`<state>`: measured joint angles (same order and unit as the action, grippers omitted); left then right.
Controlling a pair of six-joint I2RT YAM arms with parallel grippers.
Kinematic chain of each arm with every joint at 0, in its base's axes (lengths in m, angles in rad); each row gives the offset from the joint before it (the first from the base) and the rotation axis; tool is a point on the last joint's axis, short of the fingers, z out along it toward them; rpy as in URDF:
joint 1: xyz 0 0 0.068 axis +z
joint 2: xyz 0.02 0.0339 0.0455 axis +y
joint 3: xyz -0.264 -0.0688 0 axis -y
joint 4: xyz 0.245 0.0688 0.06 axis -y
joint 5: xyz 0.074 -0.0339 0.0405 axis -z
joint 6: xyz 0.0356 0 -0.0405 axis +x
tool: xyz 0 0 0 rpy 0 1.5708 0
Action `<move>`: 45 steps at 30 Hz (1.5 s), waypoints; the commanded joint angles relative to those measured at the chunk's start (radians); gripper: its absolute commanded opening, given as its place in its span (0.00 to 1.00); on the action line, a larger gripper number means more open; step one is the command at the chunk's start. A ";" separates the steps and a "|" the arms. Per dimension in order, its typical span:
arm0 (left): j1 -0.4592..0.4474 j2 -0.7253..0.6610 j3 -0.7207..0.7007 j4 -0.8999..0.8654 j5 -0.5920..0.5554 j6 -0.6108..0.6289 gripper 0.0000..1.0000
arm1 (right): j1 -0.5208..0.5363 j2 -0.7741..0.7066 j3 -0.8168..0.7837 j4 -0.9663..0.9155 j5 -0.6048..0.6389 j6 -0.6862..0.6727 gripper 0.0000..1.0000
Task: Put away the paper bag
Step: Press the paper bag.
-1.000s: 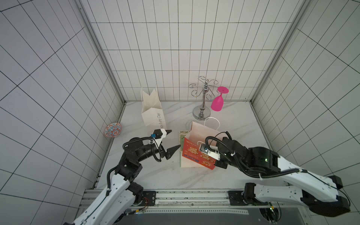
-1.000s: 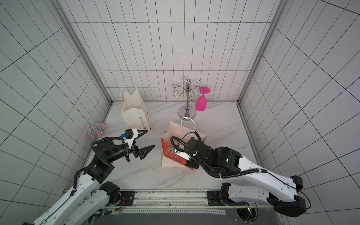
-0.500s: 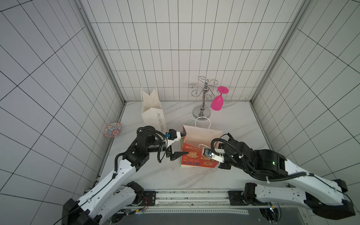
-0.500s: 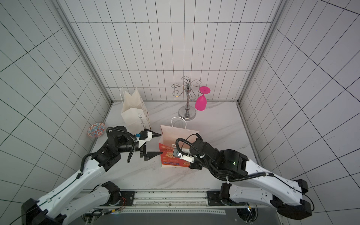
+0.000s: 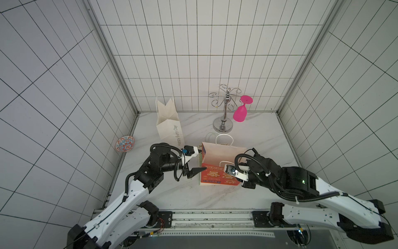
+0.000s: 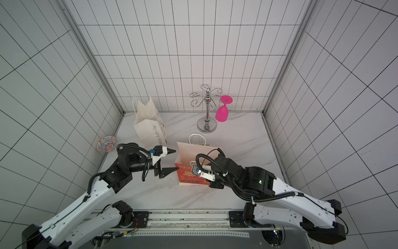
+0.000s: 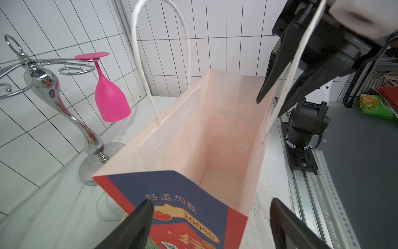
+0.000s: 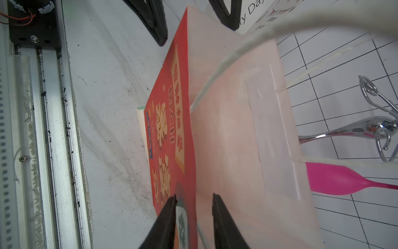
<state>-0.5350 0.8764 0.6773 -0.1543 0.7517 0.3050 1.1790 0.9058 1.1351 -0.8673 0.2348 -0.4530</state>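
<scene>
The red paper bag [image 5: 215,177] stands upright and open in the middle of the marble table [image 5: 258,138], between the two arms. On its narrow blue and red side the left wrist view shows "好运加载" and "100%". On the red front panel, in the right wrist view, the word "RICH" can be read among yellow Chinese characters that are too slanted to make out.

The left gripper [image 6: 176,160] is spread wide, with one finger on each side of the bag's narrow side. It grasps nothing.

The right gripper [image 8: 195,196] is at the top edge of the front wall. Its jaws are a little apart, with the wall's edge in the gap, so it is not clamped on the paper. The white front handle [image 7: 301,43] runs between its fingers in the left wrist view.

Behind the red bag, toward the back left corner, stands a white paper bag [image 5: 170,127] printed with "Happy Every Day". Near the back wall is a chrome glass rack [image 5: 224,112] with a pink glass [image 5: 240,113] hanging upside down from it. A small patterned bowl [image 5: 125,144] is at the far left edge.
</scene>
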 commanded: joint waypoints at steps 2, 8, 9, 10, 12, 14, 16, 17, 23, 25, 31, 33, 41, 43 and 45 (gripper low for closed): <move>-0.002 0.024 -0.012 -0.008 0.038 -0.003 0.83 | 0.004 0.003 -0.037 0.022 -0.037 -0.015 0.30; -0.033 0.113 -0.002 0.062 0.176 -0.030 0.82 | 0.004 0.021 -0.053 0.044 -0.052 -0.043 0.17; -0.040 0.132 0.005 0.064 0.193 -0.029 0.81 | 0.004 0.021 -0.054 0.046 -0.055 -0.049 0.15; -0.048 0.149 0.010 0.064 0.206 -0.031 0.80 | 0.004 0.021 -0.055 0.050 -0.057 -0.054 0.13; -0.064 0.167 0.011 0.064 0.209 -0.031 0.78 | 0.004 0.018 -0.061 0.057 -0.060 -0.064 0.10; -0.074 0.171 0.003 0.078 0.210 -0.039 0.76 | 0.004 0.015 -0.065 0.060 -0.062 -0.070 0.08; -0.079 0.165 -0.008 0.099 0.209 -0.059 0.75 | 0.004 0.017 -0.070 0.059 -0.058 -0.072 0.08; -0.080 0.159 -0.015 0.111 0.207 -0.070 0.74 | 0.004 0.016 -0.071 0.060 -0.055 -0.072 0.07; -0.080 0.109 -0.045 0.095 0.120 -0.077 0.75 | 0.004 0.004 -0.074 0.050 -0.048 -0.076 0.05; -0.077 0.087 -0.047 0.059 0.046 -0.058 0.75 | 0.003 -0.006 -0.073 0.042 -0.048 -0.079 0.05; -0.075 0.015 -0.066 0.036 -0.005 -0.004 0.70 | 0.004 -0.028 -0.075 0.014 -0.084 -0.094 0.08; -0.070 0.023 -0.055 0.007 -0.004 0.013 0.62 | 0.004 -0.033 -0.072 0.015 -0.099 -0.095 0.17; -0.069 0.049 -0.061 0.032 0.035 -0.007 0.46 | 0.003 -0.020 0.027 -0.032 -0.112 -0.010 0.45; -0.068 0.054 -0.059 0.033 0.030 -0.009 0.45 | 0.004 -0.026 0.109 -0.074 -0.064 0.062 0.49; -0.069 0.060 -0.056 0.033 0.032 -0.010 0.43 | 0.004 -0.022 0.199 -0.115 0.026 0.153 0.55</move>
<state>-0.6067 0.9287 0.6239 -0.1287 0.7753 0.2840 1.1790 0.8936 1.1648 -0.9211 0.1726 -0.4286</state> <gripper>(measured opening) 0.431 0.535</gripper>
